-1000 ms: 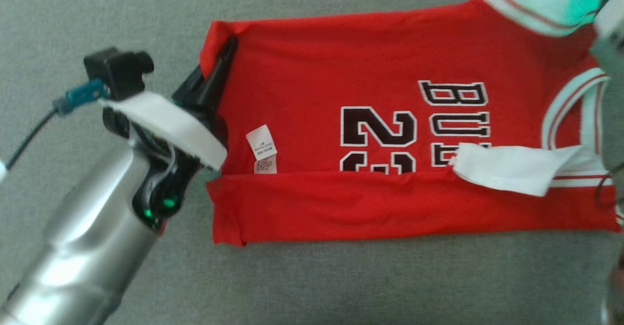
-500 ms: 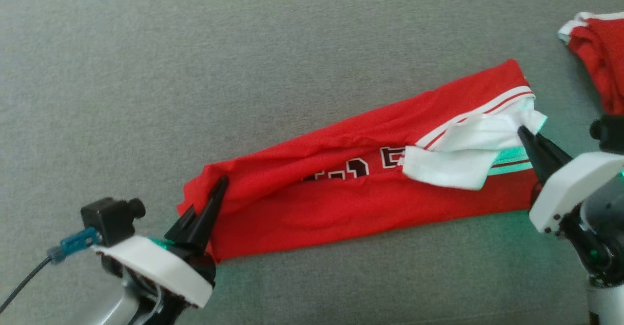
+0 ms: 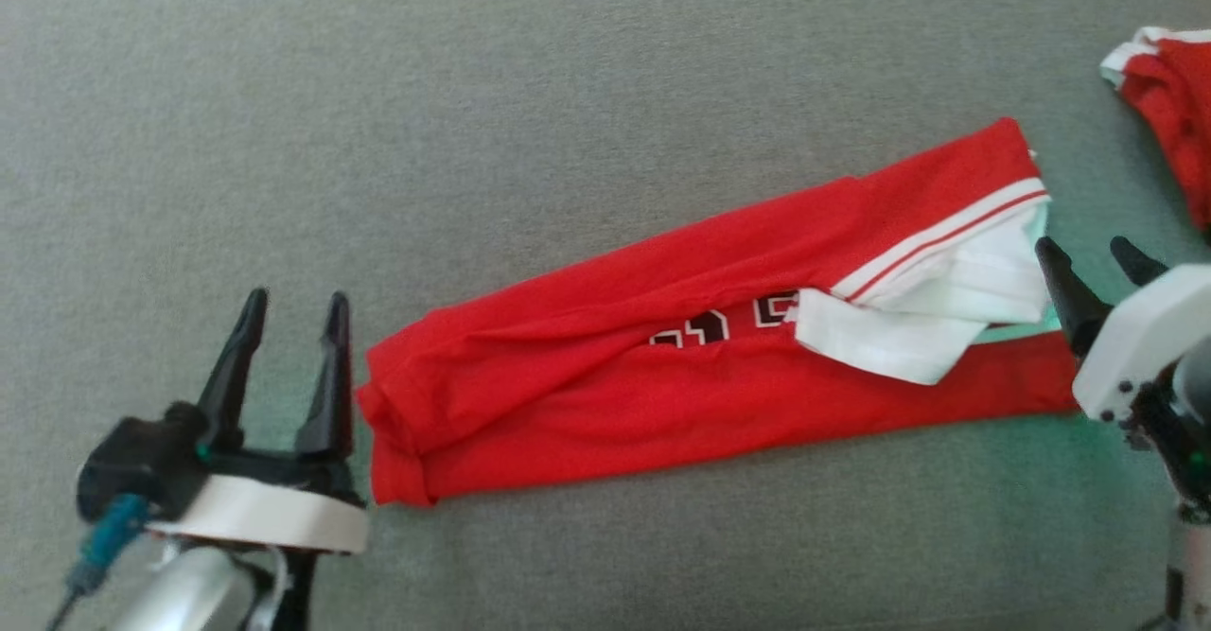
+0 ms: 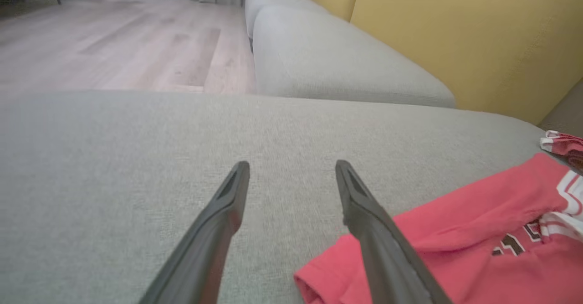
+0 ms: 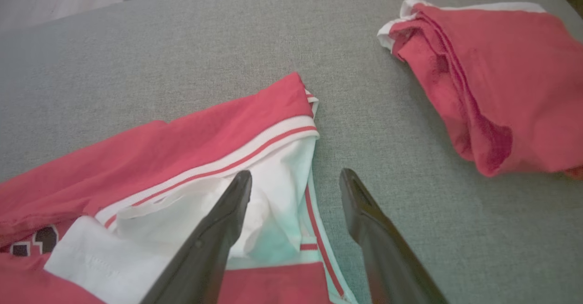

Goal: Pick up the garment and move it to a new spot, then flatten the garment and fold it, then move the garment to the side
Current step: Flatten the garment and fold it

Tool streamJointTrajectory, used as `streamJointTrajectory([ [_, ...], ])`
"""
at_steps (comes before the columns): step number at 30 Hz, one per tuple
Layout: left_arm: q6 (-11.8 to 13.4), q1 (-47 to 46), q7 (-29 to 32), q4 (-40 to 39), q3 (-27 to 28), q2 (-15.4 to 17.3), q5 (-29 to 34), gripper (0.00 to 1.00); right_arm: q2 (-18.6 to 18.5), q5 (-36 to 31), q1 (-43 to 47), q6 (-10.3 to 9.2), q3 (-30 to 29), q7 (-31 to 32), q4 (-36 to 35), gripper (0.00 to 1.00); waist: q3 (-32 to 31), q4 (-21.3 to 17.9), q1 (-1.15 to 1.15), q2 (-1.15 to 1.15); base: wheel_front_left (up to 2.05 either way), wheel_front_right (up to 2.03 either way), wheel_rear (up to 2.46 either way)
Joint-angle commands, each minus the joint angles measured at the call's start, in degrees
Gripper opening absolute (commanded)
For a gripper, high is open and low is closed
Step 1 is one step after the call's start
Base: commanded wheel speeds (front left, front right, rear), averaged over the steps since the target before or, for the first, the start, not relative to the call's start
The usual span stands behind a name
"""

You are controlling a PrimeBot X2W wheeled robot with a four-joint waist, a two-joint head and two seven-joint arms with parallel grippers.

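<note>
Folded red jersey [image 3: 568,394] on grey sofa [image 3: 473,139], second red garment [image 3: 1173,111] nearby

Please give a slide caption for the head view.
Left tool and right tool open beside the folded red jersey on grey cushion.

garment [image 3: 615,394]: on sofa [image 3: 473,139] | other cloth [image 3: 1168,111]: right of garment, apart

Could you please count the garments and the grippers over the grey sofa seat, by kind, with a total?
Garments: 2, the long folded red jersey with white trim and the bunched red cloth garment.
Grippers: 2, the left gripper and the right gripper, jaws apart.
Total: 4.
</note>
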Motion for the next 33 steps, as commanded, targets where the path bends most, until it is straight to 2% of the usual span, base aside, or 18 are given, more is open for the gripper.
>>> streamJointTrajectory([
  [1,0.73,-2.44,-1.52,-1.29,2.84,-0.03,2.51,1.00,0.30,-0.49,-2.62,0.42,0.27,2.15,-0.72,1.00,0.58,0.89,0.00,0.00,0.00,0.00,0.00],
  [3,1.30,-2.51,-2.57,-0.98,3.74,-2.66,7.36,1.00,0.22,-2.08,-3.95,0.42,-0.66,6.27,2.84,1.00,1.20,2.20,0.00,0.00,0.00,0.00,0.00],
  [4,1.30,-2.51,-2.57,-0.98,3.74,-2.66,7.36,1.00,0.22,-2.08,-3.95,0.42,-0.66,6.27,2.84,1.00,1.20,2.20,0.00,0.00,0.00,0.00,0.00],
  [6,0.92,-2.34,-2.68,-1.54,4.93,-5.34,10.90,1.00,-0.04,-3.19,-4.45,0.42,-1.20,8.27,5.22,1.00,1.58,3.30,0.00,0.00,0.00,0.00,0.00],
  [11,-2.97,0.13,-2.71,-1.42,6.90,-11.20,19.33,1.00,-0.68,-3.58,-3.37,0.42,-0.77,13.27,8.90,1.00,2.02,5.83,0.00,0.00,0.00,0.00,0.00],
  [15,-6.53,2.52,-2.72,0.45,9.53,-15.81,22.73,1.00,1.08,-0.21,-2.49,0.42,-1.36,16.79,10.71,1.00,1.16,6.92,0.00,0.00,0.00,0.00,0.00],
  [16,-7.32,3.12,-2.72,0.84,10.36,-17.02,23.30,1.00,1.57,0.79,-2.52,0.42,-1.32,16.77,10.71,0.90,0.85,7.03,0.00,0.00,0.00,0.00,0.00],
  [17,-8.15,3.73,-2.72,1.06,11.36,-18.40,23.61,1.00,2.03,2.19,-2.67,0.42,-1.02,16.16,10.48,0.01,0.42,7.14,0.00,0.00,0.00,0.00,0.00],
  [20,-11.08,5.86,-2.72,2.58,13.77,-21.27,24.79,1.00,2.40,6.25,-3.26,0.42,-1.12,13.46,9.25,0.00,-1.08,6.96,0.00,0.00,0.00,0.00,0.00],
  [23,-13.52,7.79,-2.72,3.90,16.25,-23.22,26.23,1.00,0.84,7.20,-4.33,0.42,-2.84,11.57,8.47,0.00,-2.94,6.24,0.00,0.00,0.00,0.00,0.00],
  [27,-15.86,9.68,-2.73,5.44,19.52,-25.44,27.93,1.00,-2.41,7.26,-5.82,0.42,-6.18,10.83,7.21,0.00,-5.56,5.25,0.00,0.00,0.00,0.00,0.00],
  [33,-18.43,12.66,-2.73,6.62,23.02,-28.68,29.77,1.00,-8.78,8.54,-7.13,0.42,-11.75,12.94,3.59,0.00,-8.89,4.85,0.00,0.00,0.00,0.00,0.00],
])
